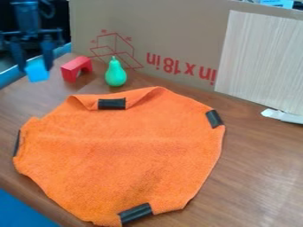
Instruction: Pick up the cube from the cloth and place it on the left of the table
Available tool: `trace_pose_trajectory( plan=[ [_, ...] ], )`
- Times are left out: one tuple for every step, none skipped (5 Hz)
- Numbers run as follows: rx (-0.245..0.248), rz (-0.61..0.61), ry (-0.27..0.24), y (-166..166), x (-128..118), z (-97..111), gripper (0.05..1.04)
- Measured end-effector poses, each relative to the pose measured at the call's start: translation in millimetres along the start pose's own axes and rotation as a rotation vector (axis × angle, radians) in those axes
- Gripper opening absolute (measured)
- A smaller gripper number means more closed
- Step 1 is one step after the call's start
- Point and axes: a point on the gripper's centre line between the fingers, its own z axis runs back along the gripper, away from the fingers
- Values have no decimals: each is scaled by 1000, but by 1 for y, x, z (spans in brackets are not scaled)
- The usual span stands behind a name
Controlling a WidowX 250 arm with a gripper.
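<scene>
Cube, blue, between the fingers, at their tips

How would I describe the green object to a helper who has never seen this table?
Find the orange cloth on the brown table. Beyond its far edge, before the cardboard, stands the green pear shape. Unlike the red arch and blue cube, it is rounded and narrow-topped.

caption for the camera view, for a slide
Black gripper at a blue cube, beside the red arch, beyond the orange cloth.
</scene>
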Motion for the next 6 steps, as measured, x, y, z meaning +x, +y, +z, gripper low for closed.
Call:
trace_pose_trajectory(
  plan=[
    [-20, 87, -14, 23, 16, -3, 618],
    [-31, 130, 7, 46, 20, -10, 618],
    [-9, 130, 39, 63, 16, -33, 618],
    [12, 114, 69, 72, 11, -49, 618],
    [22, 117, 84, 73, 8, -59, 618],
    [26, 126, 93, 74, 7, -61, 663]
  ],
)
